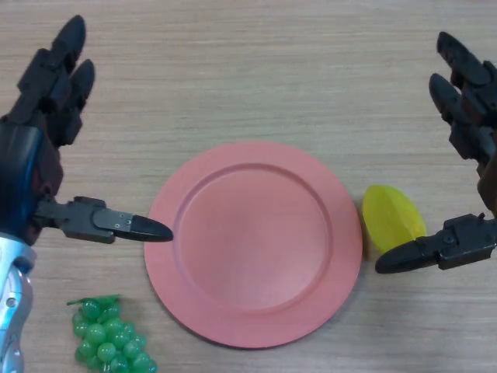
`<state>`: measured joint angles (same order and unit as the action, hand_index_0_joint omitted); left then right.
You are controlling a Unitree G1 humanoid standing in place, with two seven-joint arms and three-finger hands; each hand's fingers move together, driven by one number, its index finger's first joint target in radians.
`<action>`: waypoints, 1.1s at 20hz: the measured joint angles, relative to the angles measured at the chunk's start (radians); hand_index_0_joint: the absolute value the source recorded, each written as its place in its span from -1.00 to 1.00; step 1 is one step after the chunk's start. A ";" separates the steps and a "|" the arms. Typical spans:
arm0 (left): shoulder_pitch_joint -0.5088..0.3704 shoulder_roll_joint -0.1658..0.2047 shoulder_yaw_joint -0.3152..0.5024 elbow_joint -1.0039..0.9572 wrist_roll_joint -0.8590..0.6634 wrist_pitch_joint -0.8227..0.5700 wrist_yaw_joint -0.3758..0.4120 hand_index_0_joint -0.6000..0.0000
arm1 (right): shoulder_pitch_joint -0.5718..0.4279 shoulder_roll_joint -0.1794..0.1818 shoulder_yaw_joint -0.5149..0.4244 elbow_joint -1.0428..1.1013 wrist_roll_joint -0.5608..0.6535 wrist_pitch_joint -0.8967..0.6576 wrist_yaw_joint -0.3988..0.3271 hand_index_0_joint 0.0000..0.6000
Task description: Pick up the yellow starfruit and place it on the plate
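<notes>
The yellow starfruit lies on the wooden table just right of the pink plate, close to its rim. The plate sits in the middle with nothing on it. My right hand is at the right edge, open, fingers straight and pointing away; its thumb reaches left just below the starfruit, at its lower edge. My left hand is at the left edge, open, its thumb pointing at the plate's left rim.
A bunch of green grapes lies at the bottom left, below my left hand and left of the plate's lower rim. Bare wooden table stretches across the far side.
</notes>
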<state>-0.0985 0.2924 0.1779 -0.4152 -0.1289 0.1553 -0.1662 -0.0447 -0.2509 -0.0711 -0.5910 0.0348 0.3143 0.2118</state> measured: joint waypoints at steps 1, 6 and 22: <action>0.000 0.001 0.000 0.000 0.000 0.000 0.000 1.00 | 0.000 0.000 0.001 0.000 0.000 0.000 0.000 -1.00; 0.001 0.000 0.000 0.000 -0.007 0.000 0.000 1.00 | 0.000 0.000 0.010 0.011 0.000 0.000 0.017 -1.00; 0.037 0.000 0.000 -0.002 -0.006 0.014 -0.053 1.00 | -0.111 -0.046 -0.008 0.509 -0.208 -0.312 0.016 -1.00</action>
<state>-0.0613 0.2927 0.1784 -0.4169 -0.1353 0.1691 -0.2193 -0.1553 -0.2968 -0.0792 -0.0819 -0.1728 0.0021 0.2278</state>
